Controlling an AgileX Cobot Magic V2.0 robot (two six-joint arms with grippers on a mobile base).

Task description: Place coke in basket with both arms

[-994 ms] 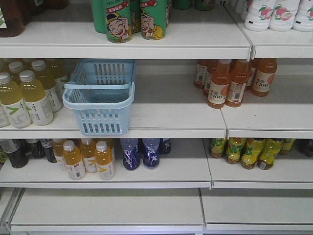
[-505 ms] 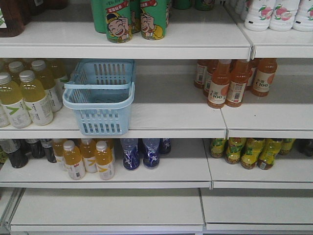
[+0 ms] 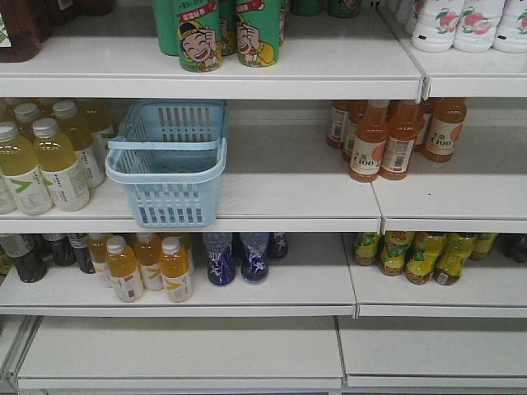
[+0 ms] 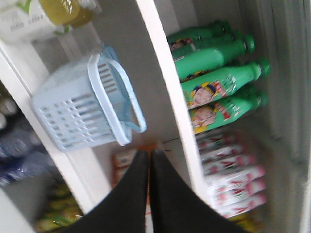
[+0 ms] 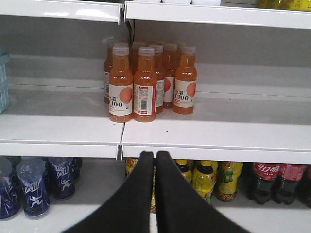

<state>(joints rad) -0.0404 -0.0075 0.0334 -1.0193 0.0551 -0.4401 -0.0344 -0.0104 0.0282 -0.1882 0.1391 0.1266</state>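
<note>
Jaws on both sides sit pressed tip to tip, gripping nothing. Left jaws hang near the basket [image 4: 82, 114], which stands on a shelf [image 3: 296, 193] just beside yellow drink bottles [image 3: 49, 164]. Right jaws face orange juice bottles [image 5: 146, 82]. Coke [image 5: 265, 178] stands on the lower shelf [image 5: 97, 213], to the right of the right jaws, near yellow-capped bottles [image 5: 204, 180] and well apart from the basket.

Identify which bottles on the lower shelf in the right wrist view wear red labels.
The dark cola bottles at the far right; the yellow bottles beside them and the blue bottles at the left have no red labels.
</note>
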